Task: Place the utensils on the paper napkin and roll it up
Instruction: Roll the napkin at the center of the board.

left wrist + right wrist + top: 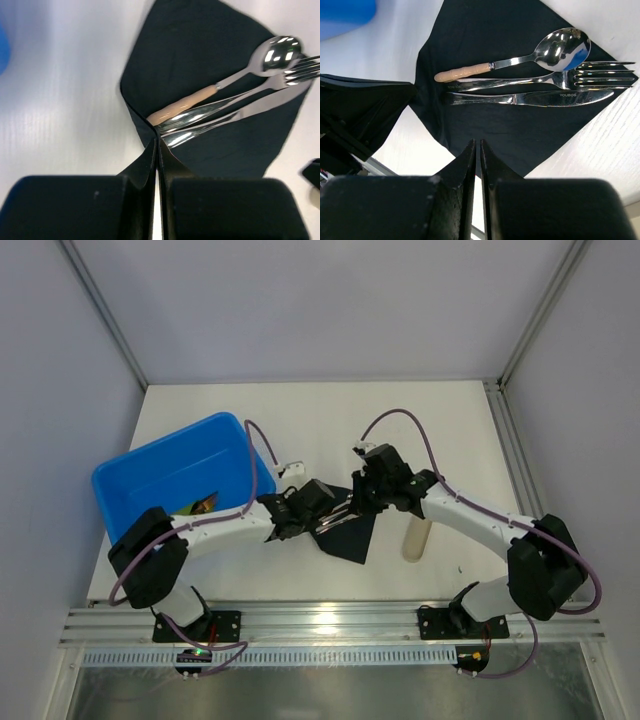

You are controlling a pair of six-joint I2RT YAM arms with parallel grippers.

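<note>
Three utensils [520, 82] lie along the diagonal of the napkin [495, 130], handles toward our left claw [156, 145], which pinches that corner, while our right claw [477, 145], pressed together, hangs beside them.

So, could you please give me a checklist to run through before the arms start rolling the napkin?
1. Spoon, fork and knife all on the paper napkin: ok.
2. Utensils lying side by side, handles together: ok.
3. Left gripper shut on the napkin's corner by the handles: ok.
4. Right gripper holding the napkin: no; its jaws are shut on nothing above it.
5. Beige cylinder apart from the napkin: ok.
</note>
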